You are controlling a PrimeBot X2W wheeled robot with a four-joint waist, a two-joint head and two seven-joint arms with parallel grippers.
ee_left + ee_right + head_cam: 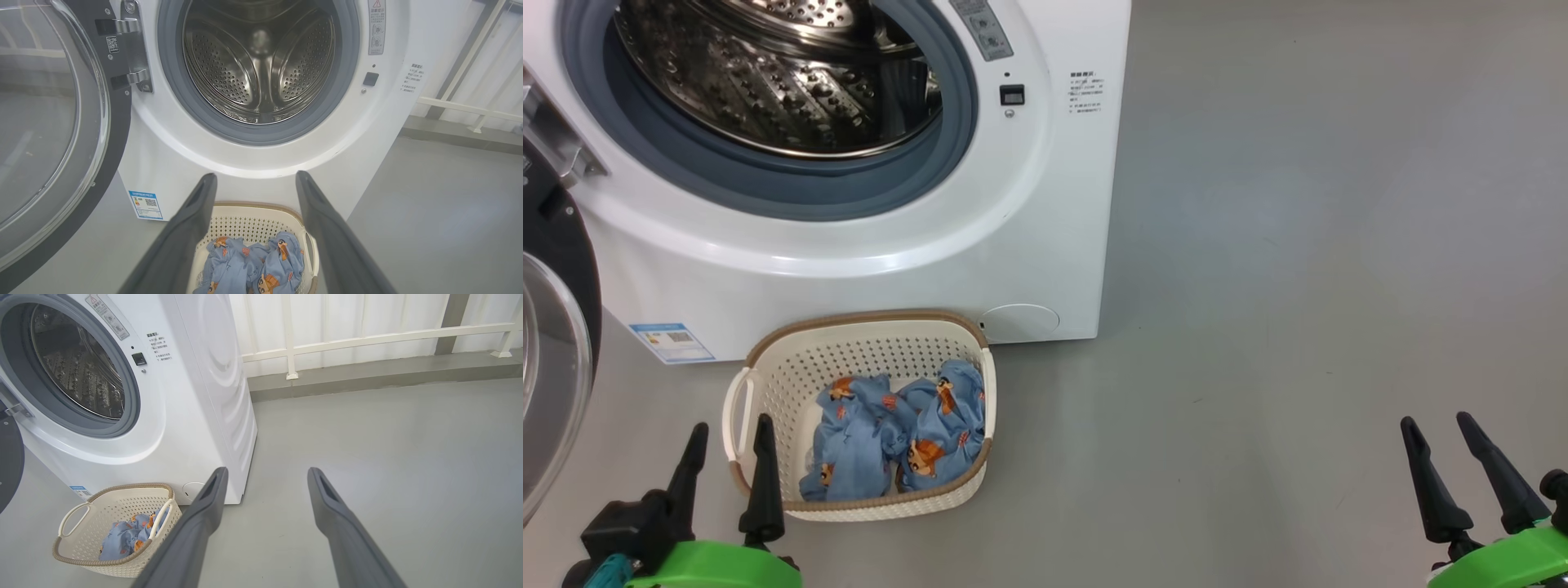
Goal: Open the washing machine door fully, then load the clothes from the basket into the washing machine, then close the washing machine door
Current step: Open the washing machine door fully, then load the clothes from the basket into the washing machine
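Saw washing machine door (41, 122) swung open, left of washing machine (849, 269). Found clothes (890, 441) in basket (866, 317) on floor (1298, 245) just before its front. Noted left gripper (732, 422) and right gripper (1436, 420) fingers apart, holding nothing.

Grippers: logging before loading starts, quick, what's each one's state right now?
Left gripper: open, holding nothing.
Right gripper: open, holding nothing.

White washing machine (849, 269) looking smooth, shiny; drum (768, 82) gleaming like metal; basket (849, 359) looking like plastic; clothes (866, 449) looking like soft cloth; floor (1298, 286) looking dull.
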